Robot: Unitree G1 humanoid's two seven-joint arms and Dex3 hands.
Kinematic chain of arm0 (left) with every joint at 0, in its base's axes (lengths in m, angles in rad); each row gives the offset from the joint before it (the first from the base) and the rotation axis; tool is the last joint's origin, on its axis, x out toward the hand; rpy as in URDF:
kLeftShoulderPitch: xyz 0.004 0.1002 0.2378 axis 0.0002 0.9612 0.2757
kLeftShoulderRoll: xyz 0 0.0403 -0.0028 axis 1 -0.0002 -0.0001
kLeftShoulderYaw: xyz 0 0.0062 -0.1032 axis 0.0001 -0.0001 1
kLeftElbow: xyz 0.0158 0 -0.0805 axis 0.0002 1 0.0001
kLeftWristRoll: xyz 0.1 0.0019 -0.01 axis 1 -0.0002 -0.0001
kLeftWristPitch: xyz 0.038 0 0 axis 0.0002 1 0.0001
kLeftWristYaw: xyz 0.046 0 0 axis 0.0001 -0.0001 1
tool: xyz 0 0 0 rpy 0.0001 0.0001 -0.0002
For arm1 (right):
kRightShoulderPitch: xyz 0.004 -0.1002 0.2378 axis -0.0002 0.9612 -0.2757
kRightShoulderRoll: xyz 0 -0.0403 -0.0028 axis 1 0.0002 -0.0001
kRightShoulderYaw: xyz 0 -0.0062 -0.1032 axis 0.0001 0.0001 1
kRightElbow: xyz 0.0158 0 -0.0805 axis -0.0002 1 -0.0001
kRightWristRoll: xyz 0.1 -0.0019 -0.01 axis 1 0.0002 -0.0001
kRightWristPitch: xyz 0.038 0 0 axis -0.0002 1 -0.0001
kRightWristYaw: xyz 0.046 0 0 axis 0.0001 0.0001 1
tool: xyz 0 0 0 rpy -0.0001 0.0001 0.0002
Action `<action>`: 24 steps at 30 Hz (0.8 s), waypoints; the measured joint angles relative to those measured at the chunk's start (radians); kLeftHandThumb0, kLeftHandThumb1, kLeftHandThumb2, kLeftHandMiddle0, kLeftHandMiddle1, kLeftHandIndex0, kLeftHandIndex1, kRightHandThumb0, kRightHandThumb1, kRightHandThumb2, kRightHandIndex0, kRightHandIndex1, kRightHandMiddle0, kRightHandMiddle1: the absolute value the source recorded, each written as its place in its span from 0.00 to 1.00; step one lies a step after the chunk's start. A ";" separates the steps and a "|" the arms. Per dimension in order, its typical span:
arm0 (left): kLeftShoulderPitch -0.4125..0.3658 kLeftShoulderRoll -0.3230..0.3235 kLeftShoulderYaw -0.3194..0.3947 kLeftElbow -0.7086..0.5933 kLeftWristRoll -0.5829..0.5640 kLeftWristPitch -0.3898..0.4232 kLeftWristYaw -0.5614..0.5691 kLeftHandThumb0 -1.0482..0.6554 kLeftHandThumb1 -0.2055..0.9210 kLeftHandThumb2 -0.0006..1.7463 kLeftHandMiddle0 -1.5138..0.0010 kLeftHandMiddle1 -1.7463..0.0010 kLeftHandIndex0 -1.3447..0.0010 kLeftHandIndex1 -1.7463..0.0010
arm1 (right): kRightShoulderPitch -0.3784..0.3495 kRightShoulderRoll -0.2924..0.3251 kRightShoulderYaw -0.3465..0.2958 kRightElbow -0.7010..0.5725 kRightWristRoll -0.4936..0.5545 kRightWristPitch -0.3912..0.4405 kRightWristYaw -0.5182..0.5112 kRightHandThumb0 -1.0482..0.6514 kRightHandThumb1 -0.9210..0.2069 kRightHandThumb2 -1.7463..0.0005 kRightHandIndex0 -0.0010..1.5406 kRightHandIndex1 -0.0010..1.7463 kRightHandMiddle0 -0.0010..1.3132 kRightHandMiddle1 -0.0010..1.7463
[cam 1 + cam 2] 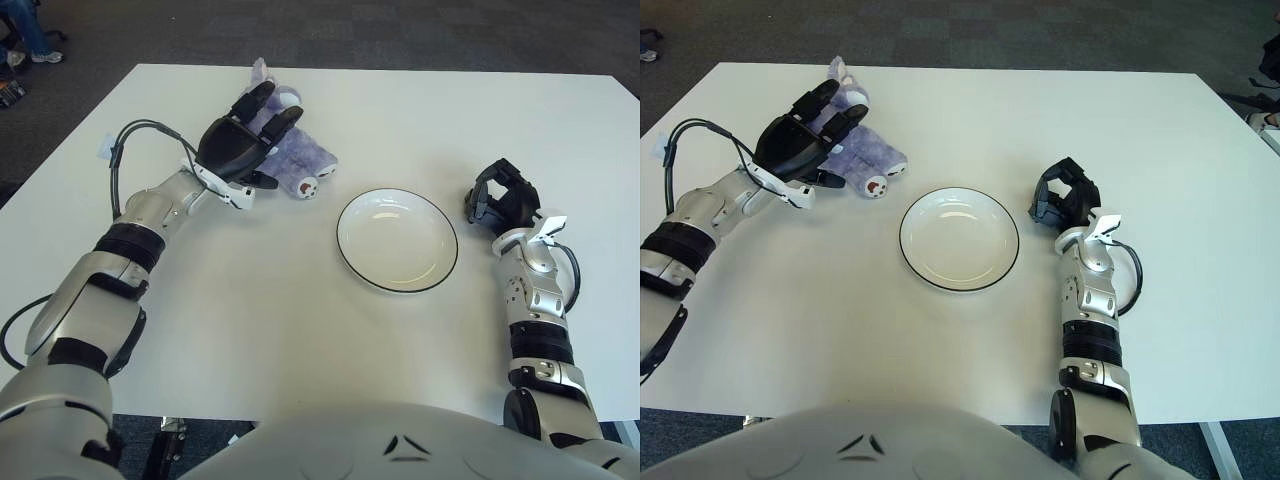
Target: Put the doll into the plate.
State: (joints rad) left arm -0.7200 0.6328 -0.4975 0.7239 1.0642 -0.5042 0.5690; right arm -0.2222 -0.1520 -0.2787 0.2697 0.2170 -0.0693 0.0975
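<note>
Purple plush, the doll (296, 160) lay on the white bench (250, 300) toward its far left, its brown-patched feet pointing toward the plate (397, 240). Over the doll's left side hung the left hand (240, 140), fingers (252, 100) stretched out and spread above the toy's upper body, not closed around it; whether the palm touched the plush could not be told. Just right of the doll's feet sat the plate, white with a dark rim, holding nothing. Right of the plate showed the right hand (502, 192), fingers curled inward, gripping nothing.
</note>
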 measured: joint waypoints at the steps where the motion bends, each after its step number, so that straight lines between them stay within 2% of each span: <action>1: -0.005 -0.001 -0.004 0.006 0.000 0.000 -0.002 0.22 0.77 0.36 0.94 0.99 1.00 0.86 | 0.000 0.000 0.000 0.000 0.000 0.000 0.001 0.34 0.51 0.26 0.82 1.00 0.45 1.00; 8: -0.031 -0.002 -0.018 0.033 0.000 0.018 -0.032 0.23 0.71 0.38 0.93 0.99 1.00 0.86 | 0.001 0.000 0.000 -0.002 0.000 0.000 0.003 0.34 0.51 0.27 0.82 1.00 0.45 1.00; 24: -0.036 -0.003 -0.030 0.031 0.000 0.104 -0.132 0.24 0.59 0.43 0.94 0.99 1.00 0.84 | 0.003 0.000 0.000 -0.007 0.000 0.008 0.005 0.34 0.51 0.27 0.82 1.00 0.45 1.00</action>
State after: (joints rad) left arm -0.7558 0.6298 -0.5270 0.7549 1.0644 -0.4003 0.4371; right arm -0.2193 -0.1520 -0.2786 0.2626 0.2174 -0.0610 0.1029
